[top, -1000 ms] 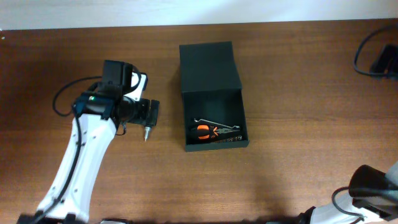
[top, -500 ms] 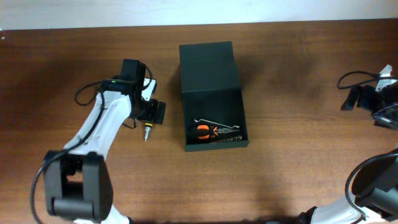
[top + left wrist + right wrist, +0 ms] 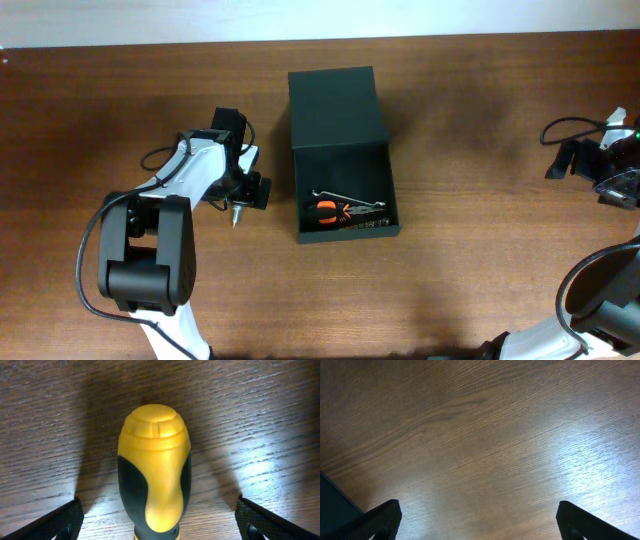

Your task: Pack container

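This looks like a robotics lab bench. A dark wood-grain table point(image 3: 480, 250) runs up to a pale wall point(image 3: 300, 20) along its far edge. 2 white-and-black robot arms reach over it, the left arm point(image 3: 200, 165) and the right arm point(image 3: 603, 160), and a loose black cable point(image 3: 562, 124) loops beside the right one. The things laid out are hand tools: a yellow-and-black screwdriver point(image 3: 154, 470) on the table and orange-handled pliers point(image 3: 328, 211) inside a matte dark container point(image 3: 335, 100).

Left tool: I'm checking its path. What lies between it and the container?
Only bare table, per the overhead view. The screwdriver sits at the left tool itself, not toward the container.
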### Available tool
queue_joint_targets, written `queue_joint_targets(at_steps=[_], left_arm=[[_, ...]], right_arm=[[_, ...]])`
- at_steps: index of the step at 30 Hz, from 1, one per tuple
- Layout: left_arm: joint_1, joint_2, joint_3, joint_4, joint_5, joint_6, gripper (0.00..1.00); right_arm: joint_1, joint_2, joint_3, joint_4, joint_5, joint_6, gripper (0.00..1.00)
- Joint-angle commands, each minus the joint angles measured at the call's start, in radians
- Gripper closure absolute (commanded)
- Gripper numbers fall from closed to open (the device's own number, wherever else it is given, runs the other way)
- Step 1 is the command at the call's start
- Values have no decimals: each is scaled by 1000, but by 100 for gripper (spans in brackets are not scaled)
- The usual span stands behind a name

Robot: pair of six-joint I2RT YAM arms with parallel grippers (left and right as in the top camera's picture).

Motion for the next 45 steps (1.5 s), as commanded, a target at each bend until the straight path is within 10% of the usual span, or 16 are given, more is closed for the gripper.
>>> queue_joint_targets(at_steps=[1,8,13,25,38,45], left_arm=[[-2,41,5,3,20,8,1],[-2,41,5,1,19,8,6],[-2,41,5,0,19,8,56],[-2,41,11,-2,23,8,98],[-51,-88,444,-282,135,92,98],[-277,-161,637,-286,135,530,98]], right_arm=[[5,-5,-5,2,-10,11,1],[5,-5,-5,0,-35,11,1],[5,-5,-5,0,-35,11,1],[5,-5,-5,0,-35,11,1],[5,-5,-5,-4,-35,11,1],[5,-5,-5,-3,-35,11,1]])
